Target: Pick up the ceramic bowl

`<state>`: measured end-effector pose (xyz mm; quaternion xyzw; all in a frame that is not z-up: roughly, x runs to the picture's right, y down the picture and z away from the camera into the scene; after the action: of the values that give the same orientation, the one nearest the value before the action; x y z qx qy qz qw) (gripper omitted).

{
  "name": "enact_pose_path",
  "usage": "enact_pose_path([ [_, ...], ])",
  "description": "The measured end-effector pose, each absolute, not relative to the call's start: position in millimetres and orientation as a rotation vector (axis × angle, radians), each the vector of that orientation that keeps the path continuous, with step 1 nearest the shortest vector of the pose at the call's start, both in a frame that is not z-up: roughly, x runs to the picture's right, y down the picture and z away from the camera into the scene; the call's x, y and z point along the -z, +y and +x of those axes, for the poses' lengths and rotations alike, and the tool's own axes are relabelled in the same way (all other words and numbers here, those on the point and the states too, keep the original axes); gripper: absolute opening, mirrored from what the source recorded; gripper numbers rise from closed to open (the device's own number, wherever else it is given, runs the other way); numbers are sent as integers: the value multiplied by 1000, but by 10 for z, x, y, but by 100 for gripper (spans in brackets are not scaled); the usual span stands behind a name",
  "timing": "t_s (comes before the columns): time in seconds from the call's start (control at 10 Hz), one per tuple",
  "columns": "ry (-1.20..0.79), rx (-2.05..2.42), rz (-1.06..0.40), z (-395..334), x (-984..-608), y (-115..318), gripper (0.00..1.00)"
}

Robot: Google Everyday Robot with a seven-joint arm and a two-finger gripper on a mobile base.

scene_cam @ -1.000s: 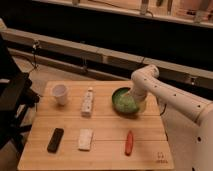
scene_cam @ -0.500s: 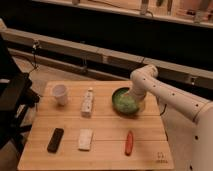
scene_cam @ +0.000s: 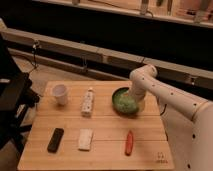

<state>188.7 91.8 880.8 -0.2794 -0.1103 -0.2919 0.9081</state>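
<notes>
The ceramic bowl (scene_cam: 122, 101), round with a speckled green inside and darker rim, sits at the back right of the wooden table (scene_cam: 105, 127). My gripper (scene_cam: 133, 101) hangs from the white arm (scene_cam: 165, 95) and reaches down at the bowl's right rim. Its tip is at or inside the bowl's edge.
A small white cup (scene_cam: 60, 93) stands at the back left. A white bottle (scene_cam: 88, 102) lies beside it. A black remote-like object (scene_cam: 55, 140), a white block (scene_cam: 85, 139) and a red-orange pen-like item (scene_cam: 129, 142) lie along the front. A black chair (scene_cam: 12, 100) stands left of the table.
</notes>
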Motion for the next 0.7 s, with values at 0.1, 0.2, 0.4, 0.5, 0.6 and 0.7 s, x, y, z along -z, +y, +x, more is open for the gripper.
enact_pose_path([
  [0.1, -229, 602, -579, 1878, -8816, 917, 80],
  [0.2, -228, 602, -580, 1880, -8822, 920, 80],
  [0.4, -229, 602, -583, 1868, -8837, 920, 80],
  [0.5, -230, 602, -585, 1862, -8849, 921, 80],
  [0.6, -231, 602, -587, 1858, -8855, 922, 80],
  [0.7, -232, 602, -589, 1853, -8867, 925, 80],
])
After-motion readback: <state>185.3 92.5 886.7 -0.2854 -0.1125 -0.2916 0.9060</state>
